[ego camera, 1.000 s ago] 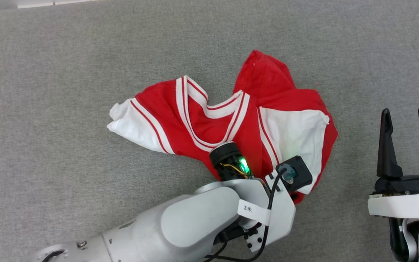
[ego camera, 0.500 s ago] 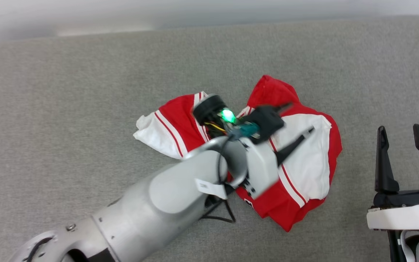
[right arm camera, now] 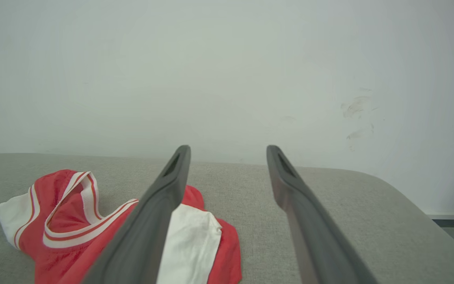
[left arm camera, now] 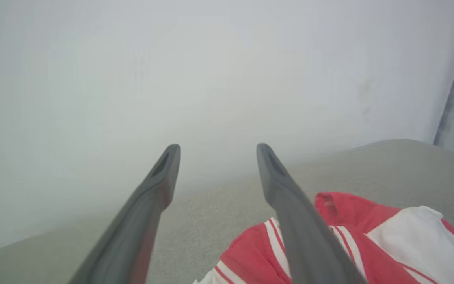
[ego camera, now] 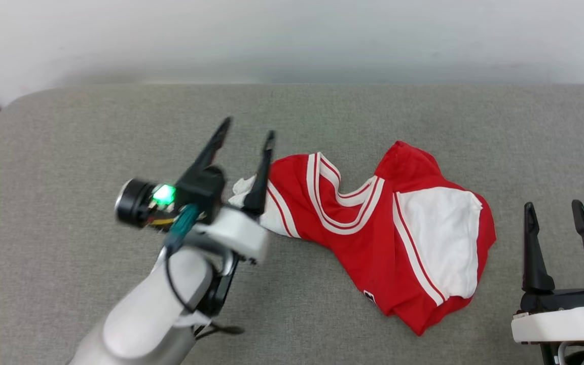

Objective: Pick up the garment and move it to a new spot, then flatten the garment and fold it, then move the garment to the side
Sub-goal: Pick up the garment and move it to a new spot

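The garment (ego camera: 373,228) lies crumpled on the pad (ego camera: 69,152), its length running left to right, with the left gripper (ego camera: 248,128) wide open and empty just beside its left end, nearer than the right gripper (ego camera: 551,204), also open and empty.

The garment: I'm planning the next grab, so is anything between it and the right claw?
Nothing visible. Only the bare grey padded surface lies between the open right claw and the garment; the left claw stands open at the garment's other side, by the white sleeve.
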{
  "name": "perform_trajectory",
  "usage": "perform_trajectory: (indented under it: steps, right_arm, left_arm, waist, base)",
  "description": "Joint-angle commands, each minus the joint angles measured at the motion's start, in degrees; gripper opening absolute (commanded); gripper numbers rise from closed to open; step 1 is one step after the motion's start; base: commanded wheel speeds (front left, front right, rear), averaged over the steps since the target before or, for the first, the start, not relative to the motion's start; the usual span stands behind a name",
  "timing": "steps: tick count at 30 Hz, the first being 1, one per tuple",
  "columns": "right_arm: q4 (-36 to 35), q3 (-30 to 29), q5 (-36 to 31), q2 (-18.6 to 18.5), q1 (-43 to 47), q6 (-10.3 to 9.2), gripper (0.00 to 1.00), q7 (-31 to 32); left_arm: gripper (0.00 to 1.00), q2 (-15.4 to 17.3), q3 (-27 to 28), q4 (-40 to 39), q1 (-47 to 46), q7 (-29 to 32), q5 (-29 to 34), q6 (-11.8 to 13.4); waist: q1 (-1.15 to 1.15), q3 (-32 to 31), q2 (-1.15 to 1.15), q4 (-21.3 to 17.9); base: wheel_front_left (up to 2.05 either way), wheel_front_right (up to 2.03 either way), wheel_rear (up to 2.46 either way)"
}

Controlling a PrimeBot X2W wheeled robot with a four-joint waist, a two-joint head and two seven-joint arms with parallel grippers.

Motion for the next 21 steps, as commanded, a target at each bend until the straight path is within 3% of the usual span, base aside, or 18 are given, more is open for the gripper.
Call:
perform_trajectory:
  steps: [1, 6, 9, 21]
  right_arm:
    - [-0.1, -0.1, -0.1, 0.1, 0.3, -0.02, 1.0, -0.1]
    - [0.3, 0.1, 0.2, 0.1, 1.3, -0.02, 1.0, -0.1]
    - [0.3, 0.3, 0.4, 0.1, 1.9, -0.02, 1.0, -0.1]
    - [2.6, 1.5, 4.1, 0.1, 4.8, -0.02, 1.0, -0.1]
  left_arm:
    - [1.0, 0.0, 0.3, -0.5, 0.8, -0.1, 0.5, 0.3]
    - [1.0, 0.1, 9.8, -5.5, 11.3, -0.1, 4.4, 2.3]
    - [1.0, -0.5, 15.1, -7.5, 17.4, -0.1, 6.8, 2.3]
    - [1.0, -6.5, 28.0, -9.8, 32.6, -0.1, 15.6, -4.6]
  waist:
    - [0.0, -0.5, 0.0, 0.4]
    - [0.0, -2.1, 0.0, 1.1]
    - [0.0, -3.1, 0.0, 1.3]
    - [0.0, -5.5, 0.0, 1.4]
  base:
    - [0.0, 0.0, 0.0]
    - [0.0, 0.0, 0.0]
    - [0.0, 0.0, 0.0]
    - [0.0, 0.0, 0.0]
